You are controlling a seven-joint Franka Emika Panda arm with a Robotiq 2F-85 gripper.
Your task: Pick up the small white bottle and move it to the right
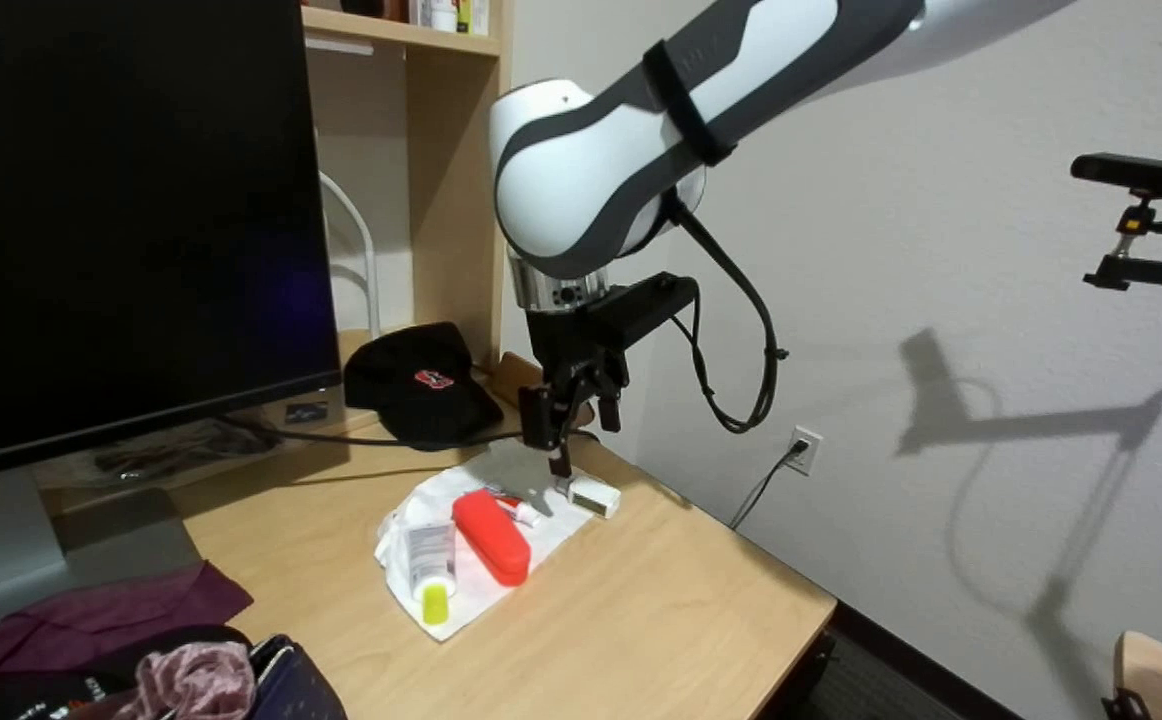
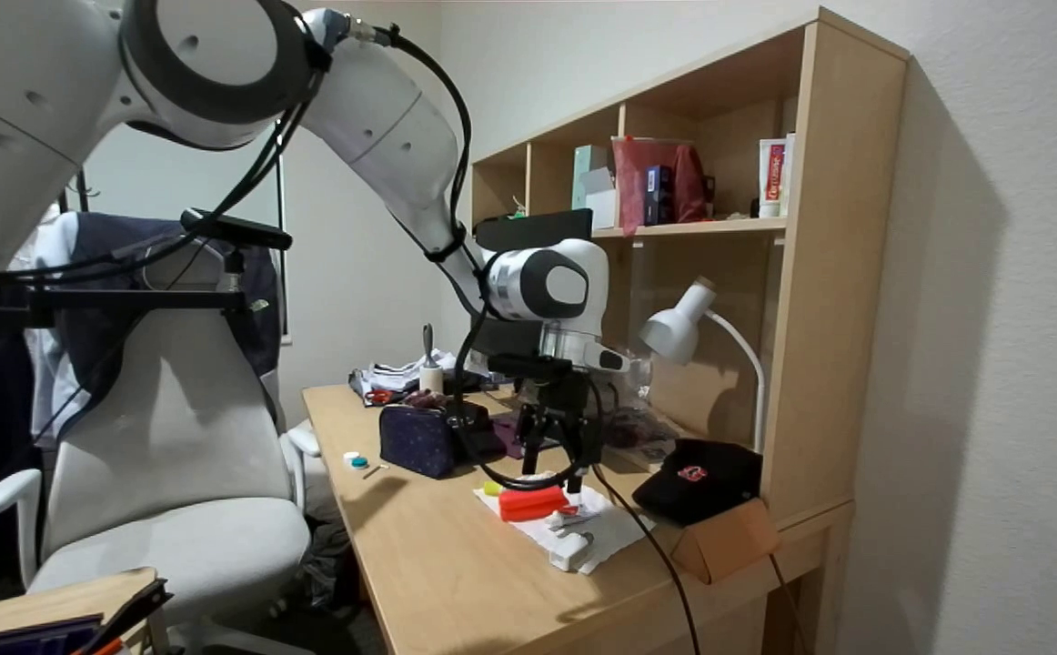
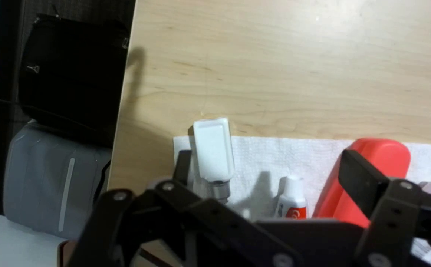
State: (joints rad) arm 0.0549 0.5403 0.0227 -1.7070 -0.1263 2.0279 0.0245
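The fingers are released and spread wide, hanging above a white paper towel on the wooden worktop. In the wrist view the small white bottle shows between them, just beside one finger, a sliver of shaded towel visible in the gap. The bottle lies on its side, mostly on the towel, its base end reaching past the towel's edge and its grey neck turned toward the wrist.

Next to the bottle lies a small red-and-white tube, then an oblong red case, partly hidden by the second finger. On the case's far side, in an exterior view, is a larger grey tube with a white cap, a yellow-green item next to that cap.

Farther back, a black baseball cap with a red emblem sits beside a cardboard box; a black cable runs close by the towel. Beyond are a monitor, a burgundy cloth near its foot, a navy pouch and a white desk lamp before a wooden shelf unit. An office chair stands beside the worktop.
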